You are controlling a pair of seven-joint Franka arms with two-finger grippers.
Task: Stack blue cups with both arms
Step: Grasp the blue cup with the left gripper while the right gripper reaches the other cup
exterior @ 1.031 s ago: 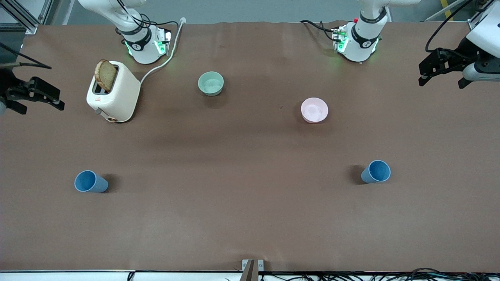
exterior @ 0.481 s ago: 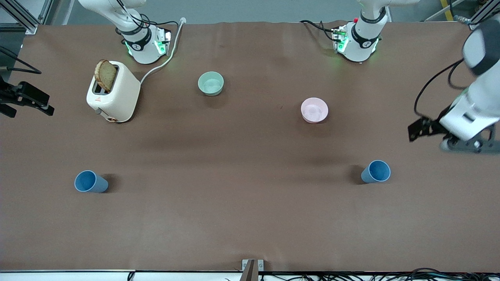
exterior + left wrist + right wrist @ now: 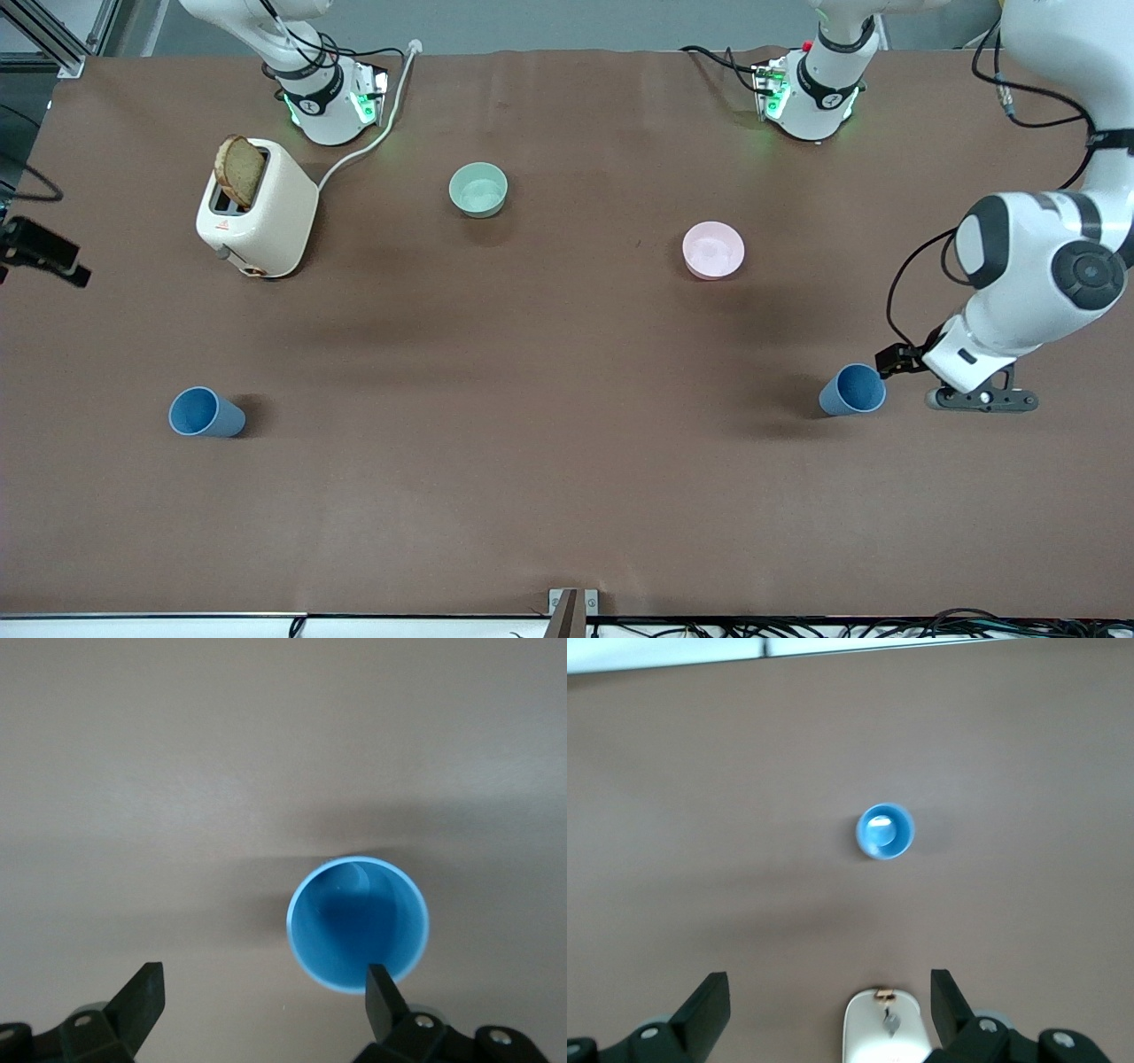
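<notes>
Two small matte blue tapered plastic tumblers are seen standing upright and well apart on the brown table, both in the half nearer the front camera. One blue cup stands toward the left arm's end of the table, nearer the front camera than the pale pink round bowl. The other blue cup stands toward the right arm's end, nearer the front camera than the cream toaster, from whose slot a brown slice of toast is seen protruding. A pale green round bowl is set between the toaster and the pink bowl, farther from the front camera than both cups. The left gripper is coming down, still well above the first cup, its fingers spread wide apart with nothing between them; in the left wrist view one fingertip is seen overlapping the cup's rim. The right gripper is held over the edge of the table at the right arm's end, above the toaster's level, its fingers likewise parted and empty, with the second cup well apart from it.
</notes>
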